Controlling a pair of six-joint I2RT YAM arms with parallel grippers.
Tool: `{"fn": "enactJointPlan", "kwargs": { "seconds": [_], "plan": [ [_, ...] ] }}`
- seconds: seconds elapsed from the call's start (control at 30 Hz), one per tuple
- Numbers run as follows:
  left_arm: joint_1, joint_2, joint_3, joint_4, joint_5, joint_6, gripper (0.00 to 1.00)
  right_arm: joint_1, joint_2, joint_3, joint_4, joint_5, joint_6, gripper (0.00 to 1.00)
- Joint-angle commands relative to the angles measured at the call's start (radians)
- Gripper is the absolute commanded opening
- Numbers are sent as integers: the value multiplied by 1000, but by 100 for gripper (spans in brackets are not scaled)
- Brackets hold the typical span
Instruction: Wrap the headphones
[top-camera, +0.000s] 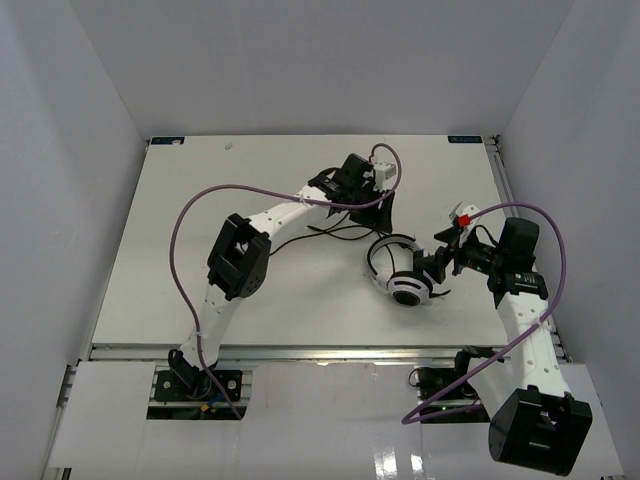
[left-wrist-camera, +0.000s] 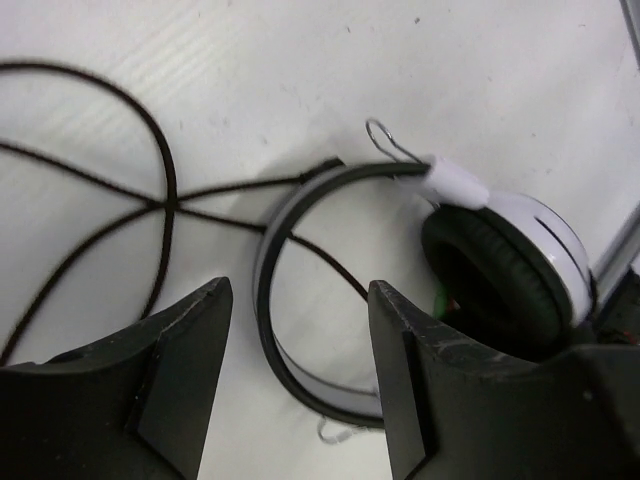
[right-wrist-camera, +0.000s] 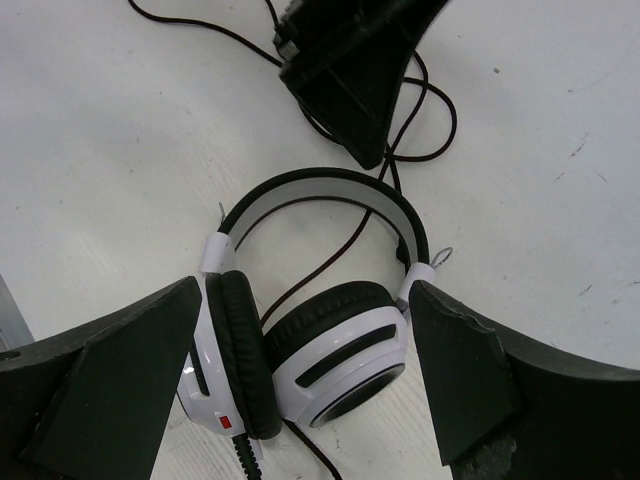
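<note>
The white headphones (top-camera: 404, 288) lie on the white table, right of centre, ear cups together toward the near side and headband arching away. Their thin black cord (top-camera: 322, 232) trails in loops to the left. My left gripper (top-camera: 385, 228) is open just beyond the headband; in the left wrist view the gripper (left-wrist-camera: 300, 290) is over the headband (left-wrist-camera: 268, 300), with the cord (left-wrist-camera: 165, 170) looping at left. My right gripper (top-camera: 428, 267) is open beside the ear cups; in the right wrist view the gripper (right-wrist-camera: 305, 290) has its fingers either side of the headphones (right-wrist-camera: 340, 355), holding nothing.
Thick purple robot cables (top-camera: 180, 225) arc over both arms. The table's raised right edge (top-camera: 500, 180) and near rail (top-camera: 300, 350) bound the work area. White walls enclose the table on three sides. The left gripper's fingers (right-wrist-camera: 350, 70) show at the top of the right wrist view.
</note>
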Motion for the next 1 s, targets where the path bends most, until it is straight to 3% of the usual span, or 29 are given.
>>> {"fn": "enactJointPlan", "kwargs": {
  "seconds": [0.0,0.23,0.53,0.83,0.97],
  "plan": [
    [-10,124,139,-184,10,160,65,-11,-13,0,23,-21,4,91],
    [-28,108,115,-214,-49,225,61,-14,-7,1,23,-25,4,91],
    [-102,172,133,-250,-181,218,45,-17,-5,1,25,-16,7,91],
    [-122,132,40,-192,-345,75,1,-34,-12,3,21,-19,13,90],
    [-64,-51,-109,-136,-368,-8,0,-47,-35,2,11,-57,-5,90]
  ]
}}
